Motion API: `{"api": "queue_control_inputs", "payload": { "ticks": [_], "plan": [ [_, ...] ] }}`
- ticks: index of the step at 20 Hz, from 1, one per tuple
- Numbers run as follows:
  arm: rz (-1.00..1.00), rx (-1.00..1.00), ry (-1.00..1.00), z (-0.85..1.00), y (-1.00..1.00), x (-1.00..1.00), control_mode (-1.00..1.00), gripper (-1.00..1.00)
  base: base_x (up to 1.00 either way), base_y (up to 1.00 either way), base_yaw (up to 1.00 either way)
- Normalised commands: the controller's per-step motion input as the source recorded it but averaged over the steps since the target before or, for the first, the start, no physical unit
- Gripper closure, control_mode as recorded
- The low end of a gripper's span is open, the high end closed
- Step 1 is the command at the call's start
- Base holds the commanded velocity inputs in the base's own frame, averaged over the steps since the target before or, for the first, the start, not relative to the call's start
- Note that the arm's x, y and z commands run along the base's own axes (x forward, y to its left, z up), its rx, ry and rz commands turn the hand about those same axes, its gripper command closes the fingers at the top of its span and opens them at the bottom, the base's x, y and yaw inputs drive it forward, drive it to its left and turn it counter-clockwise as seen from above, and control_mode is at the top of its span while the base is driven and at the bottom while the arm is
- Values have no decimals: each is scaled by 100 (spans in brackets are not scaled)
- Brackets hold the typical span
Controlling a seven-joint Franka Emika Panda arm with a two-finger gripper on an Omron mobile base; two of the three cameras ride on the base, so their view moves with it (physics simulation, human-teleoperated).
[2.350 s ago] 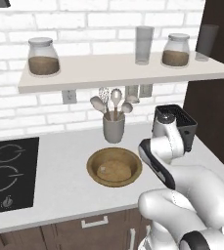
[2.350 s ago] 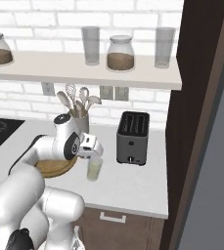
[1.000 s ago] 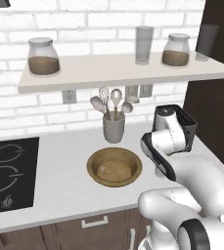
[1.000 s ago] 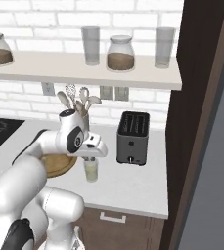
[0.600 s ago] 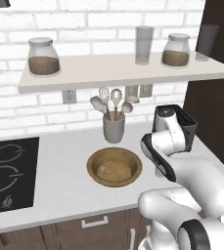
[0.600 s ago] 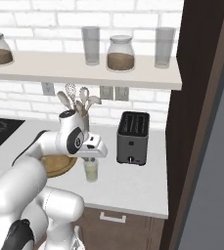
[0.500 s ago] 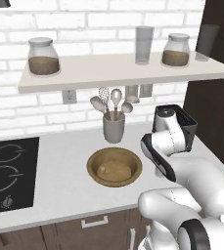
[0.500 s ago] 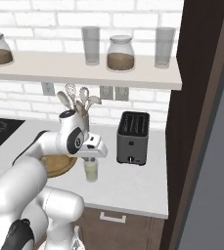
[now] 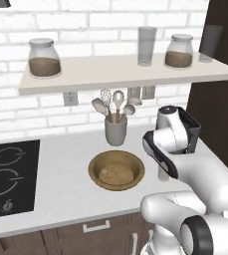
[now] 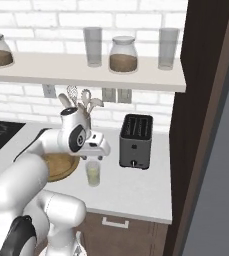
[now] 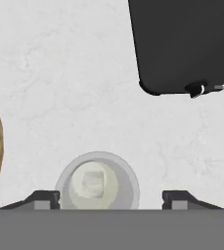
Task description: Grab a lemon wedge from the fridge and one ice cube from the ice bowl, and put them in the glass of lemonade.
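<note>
Fingers (image 11: pixel 47 199) stand apart, wider than a second ago, directly above the glass of lemonade (image 11: pixel 97 181), where a pale ice cube (image 11: pixel 92 181) floats. It is a small clear round tumbler on the marbled white counter (image 11: pixel 74 83). Beside it lie the golden wooden ice bowl (image 9: pixel 116 170) and a boxy black toaster (image 10: pixel 135 141).

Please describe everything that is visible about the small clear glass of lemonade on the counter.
The short clear tumbler of pale yellowish lemonade stands upright on the white marbled counter, between the golden-brown wooden bowl and the black toaster, touching neither. From above, its round rim encircles a pale, squarish lump, apparently an ice cube, in the liquid. The white arm's gripper hangs directly over it, jaws spread wide and holding nothing.
</note>
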Motion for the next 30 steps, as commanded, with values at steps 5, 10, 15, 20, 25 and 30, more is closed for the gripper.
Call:
{"api": "queue_control_inputs", "payload": {
  "ticks": [5,10,15,20,25,30],
  "plan": [
    [0,0,-1,72,7,-42,-100,-100,0,0,0],
    [-1,15,-7,50,5,-100,-100,-100,0,0,0],
    [-3,27,-12,3,-1,-43,-100,-100,0,0,0],
    [0,0,0,0,0,0,-100,-100,0,0,0],
    [0,-3,1,-8,-2,-48,100,-100,-20,-4,0],
    [0,0,0,0,0,0,100,-100,-100,-31,0]
  ]
}}
